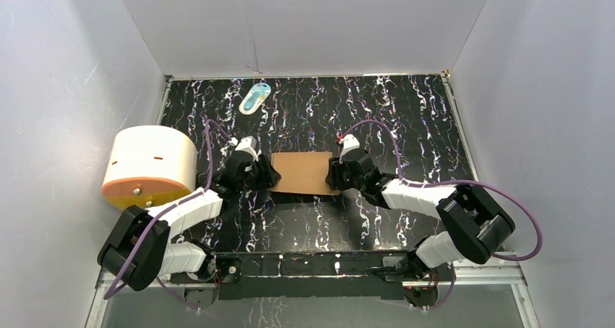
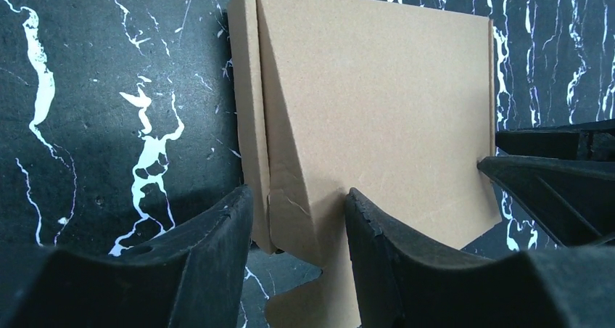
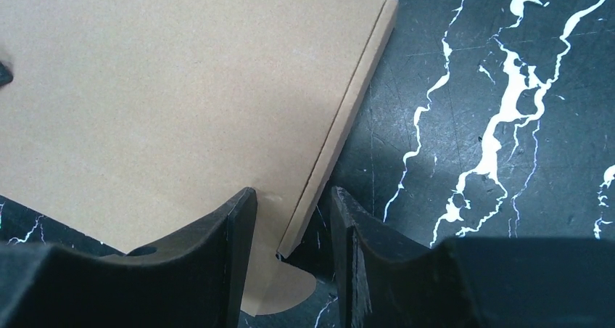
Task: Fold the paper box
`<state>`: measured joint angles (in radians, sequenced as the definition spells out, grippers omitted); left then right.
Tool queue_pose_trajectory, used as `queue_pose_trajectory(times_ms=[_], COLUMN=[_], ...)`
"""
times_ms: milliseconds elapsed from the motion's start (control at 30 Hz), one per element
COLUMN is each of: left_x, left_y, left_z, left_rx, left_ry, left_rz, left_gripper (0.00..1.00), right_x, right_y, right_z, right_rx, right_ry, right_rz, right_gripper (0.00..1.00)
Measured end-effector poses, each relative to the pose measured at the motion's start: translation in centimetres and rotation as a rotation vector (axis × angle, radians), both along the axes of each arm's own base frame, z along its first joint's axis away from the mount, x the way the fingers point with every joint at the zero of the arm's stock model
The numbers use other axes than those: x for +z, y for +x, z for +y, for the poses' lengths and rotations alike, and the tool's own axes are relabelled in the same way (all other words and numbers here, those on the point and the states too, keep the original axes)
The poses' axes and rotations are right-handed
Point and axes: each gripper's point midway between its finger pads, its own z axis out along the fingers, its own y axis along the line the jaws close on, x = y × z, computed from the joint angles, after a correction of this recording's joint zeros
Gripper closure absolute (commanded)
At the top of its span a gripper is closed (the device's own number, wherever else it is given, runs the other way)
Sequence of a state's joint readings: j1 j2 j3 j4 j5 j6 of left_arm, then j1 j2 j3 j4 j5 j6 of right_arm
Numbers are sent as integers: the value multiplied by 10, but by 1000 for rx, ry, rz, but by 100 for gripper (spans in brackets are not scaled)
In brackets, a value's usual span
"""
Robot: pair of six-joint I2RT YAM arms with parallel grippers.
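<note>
The paper box (image 1: 301,172) is a flat brown cardboard box lying in the middle of the table. My left gripper (image 1: 270,175) is at its left end. In the left wrist view the box (image 2: 377,103) has its near corner and side wall between my fingers (image 2: 217,255), and the jaws stand a little apart astride it. My right gripper (image 1: 335,175) is at the right end. In the right wrist view the box (image 3: 181,88) has its thin side wall between the fingertips (image 3: 236,263), with a gap on each side. A rounded tab pokes out below.
A white-and-orange cylinder (image 1: 151,167) stands at the left, close to my left arm. A small teal-white packet (image 1: 254,97) lies at the back near the wall. White walls close in the black marbled table (image 1: 406,117) on three sides.
</note>
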<state>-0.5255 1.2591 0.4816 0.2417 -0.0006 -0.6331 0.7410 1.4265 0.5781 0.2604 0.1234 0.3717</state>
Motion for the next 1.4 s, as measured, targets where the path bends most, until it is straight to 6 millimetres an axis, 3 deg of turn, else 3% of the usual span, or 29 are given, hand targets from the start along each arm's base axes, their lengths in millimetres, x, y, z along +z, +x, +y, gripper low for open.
queue_pose_trajectory(times_ms=[300, 500, 700, 967, 1100, 1400], left_x=[7, 9, 8, 1, 2, 22], left_y=[-13, -19, -21, -24, -24, -26], left_z=[4, -1, -4, -7, -6, 15], left_rx=[14, -10, -8, 6, 0, 54], left_ry=[-45, -65, -85, -115, -100, -57], left_rz=[12, 47, 79, 133, 127, 28], left_gripper=[58, 70, 73, 67, 60, 49], right_x=[3, 2, 2, 1, 1, 1], right_y=[-2, -2, -4, -4, -3, -5], right_z=[-3, -3, -2, 1, 1, -1], right_rx=[1, 4, 10, 4, 4, 6], right_ry=[-2, -1, 8, 28, 32, 28], right_rz=[-4, -1, 9, 27, 26, 21], right_gripper=[50, 50, 50, 51, 51, 51])
